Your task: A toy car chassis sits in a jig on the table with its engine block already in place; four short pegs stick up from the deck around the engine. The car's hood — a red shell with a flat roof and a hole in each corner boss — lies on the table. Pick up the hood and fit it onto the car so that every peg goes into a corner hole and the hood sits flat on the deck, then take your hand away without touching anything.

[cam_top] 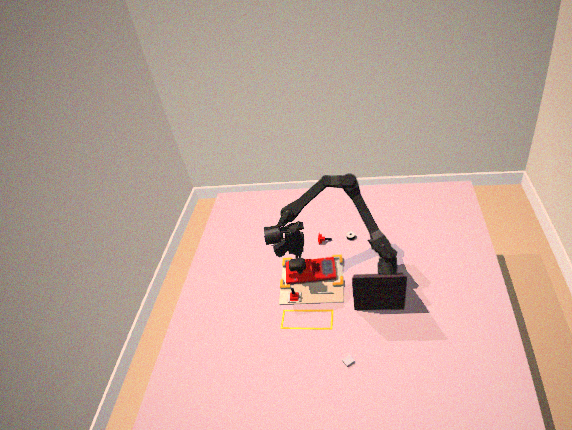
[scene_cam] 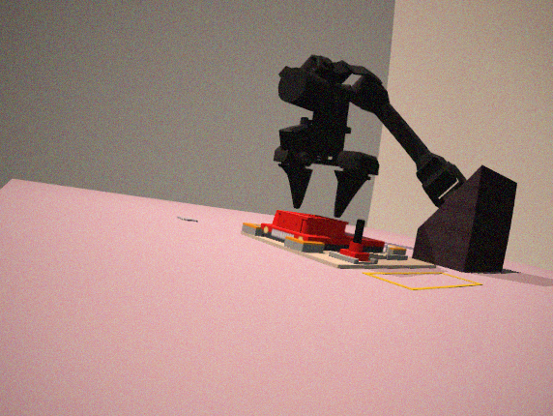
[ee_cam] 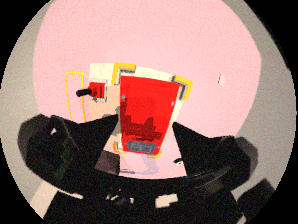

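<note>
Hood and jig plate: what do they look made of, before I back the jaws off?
The hood looks like hard moulded plastic: uniform bright red, crisp flat roof, sharp edges, little gloss. The jig plate under it looks like a thin rigid board, matte beige, possibly wood or plastic; the look leaves that open. The gripper hangs open above the hood, jaws apart, dark and matte.
</note>
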You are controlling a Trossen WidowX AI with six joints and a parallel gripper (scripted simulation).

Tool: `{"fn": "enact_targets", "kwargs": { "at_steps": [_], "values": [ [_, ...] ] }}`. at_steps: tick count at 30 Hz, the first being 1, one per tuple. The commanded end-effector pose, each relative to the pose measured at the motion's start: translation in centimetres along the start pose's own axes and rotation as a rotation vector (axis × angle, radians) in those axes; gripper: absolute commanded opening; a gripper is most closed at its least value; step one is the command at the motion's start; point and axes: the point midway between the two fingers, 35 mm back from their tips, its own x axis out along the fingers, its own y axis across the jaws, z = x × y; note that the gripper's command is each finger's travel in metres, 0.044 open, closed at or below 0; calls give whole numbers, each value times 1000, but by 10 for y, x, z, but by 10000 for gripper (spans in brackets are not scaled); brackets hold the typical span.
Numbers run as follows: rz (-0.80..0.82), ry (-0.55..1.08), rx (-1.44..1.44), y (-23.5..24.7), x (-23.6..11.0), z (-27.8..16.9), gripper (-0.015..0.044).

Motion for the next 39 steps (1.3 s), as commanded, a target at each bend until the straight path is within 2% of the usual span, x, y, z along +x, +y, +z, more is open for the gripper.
{"fn": "enact_targets", "kwargs": {
  "at_steps": [1, 4, 39],
  "values": [
    [3, -23, 6, 2, -39, 5, 440],
    [0, -22, 6, 2, -53, 3, 440],
    [0, -22, 6, 2, -53, 3, 440]
  ]
}}
